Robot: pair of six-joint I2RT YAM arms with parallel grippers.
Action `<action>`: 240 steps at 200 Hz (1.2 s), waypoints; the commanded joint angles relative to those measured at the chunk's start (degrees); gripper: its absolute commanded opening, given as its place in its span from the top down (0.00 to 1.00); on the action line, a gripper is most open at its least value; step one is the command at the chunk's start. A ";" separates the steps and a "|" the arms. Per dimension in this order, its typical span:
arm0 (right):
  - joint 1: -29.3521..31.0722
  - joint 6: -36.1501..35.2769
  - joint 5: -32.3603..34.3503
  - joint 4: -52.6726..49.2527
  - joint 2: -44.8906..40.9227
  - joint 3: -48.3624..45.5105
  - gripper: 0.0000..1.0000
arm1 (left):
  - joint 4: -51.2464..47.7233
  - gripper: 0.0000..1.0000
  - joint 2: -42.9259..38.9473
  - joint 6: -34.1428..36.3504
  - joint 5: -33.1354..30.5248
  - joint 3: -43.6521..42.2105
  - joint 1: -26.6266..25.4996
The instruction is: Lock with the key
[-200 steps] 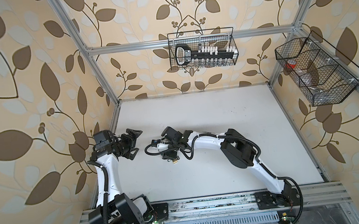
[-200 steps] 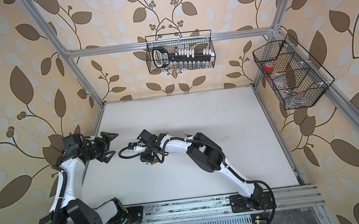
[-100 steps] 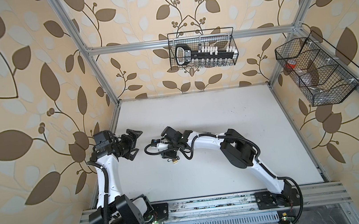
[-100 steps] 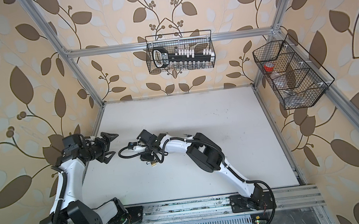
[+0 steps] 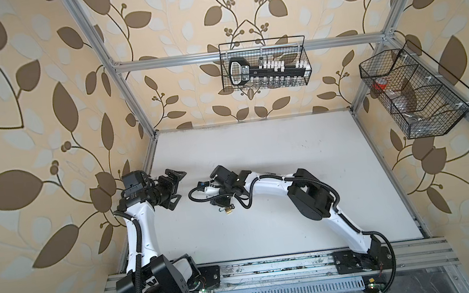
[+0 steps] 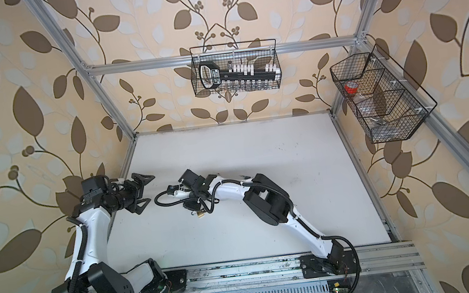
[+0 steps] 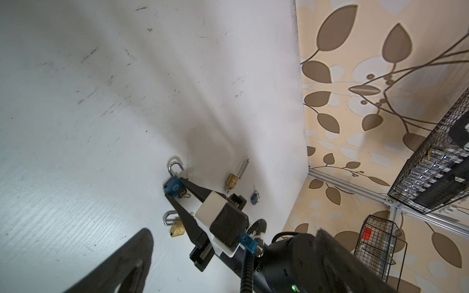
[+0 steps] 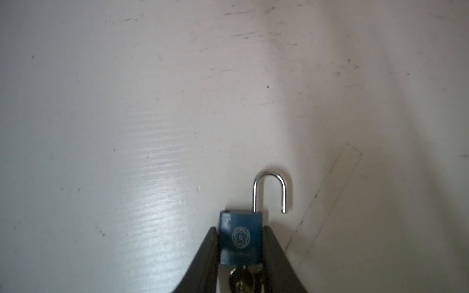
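**The blue padlock (image 8: pixel 240 236) sits clamped in the right gripper (image 8: pixel 240 229)**

It lies on the white table (image 8: pixel 127 101), shackle (image 8: pixel 272 187) open, key (image 8: pixel 241 279) in its base. The right arm (image 5: pixel 268 184) stretches low across the table, elbow bent. The left gripper (image 5: pixel 178 189) hovers near, jaws wide apart, pointed toward the right arm.

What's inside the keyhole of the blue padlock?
A silver key pokes out of the bottom of the blue padlock, its head showing between the fingers of the right gripper. Its blade is hidden inside the lock body.
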 commanded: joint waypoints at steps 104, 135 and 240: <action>-9.14 11.42 -2.33 13.09 -33.08 -18.82 1.00 | 1.85 0.01 -0.03 7.74 -7.86 17.94 -9.65; -14.82 17.48 -6.48 20.71 -45.11 -28.41 1.00 | 5.37 0.01 -2.04 11.56 -14.71 21.99 -20.47; -23.34 12.13 -21.23 13.03 -61.17 -34.34 1.00 | 28.45 0.06 4.93 25.48 7.72 29.61 -32.93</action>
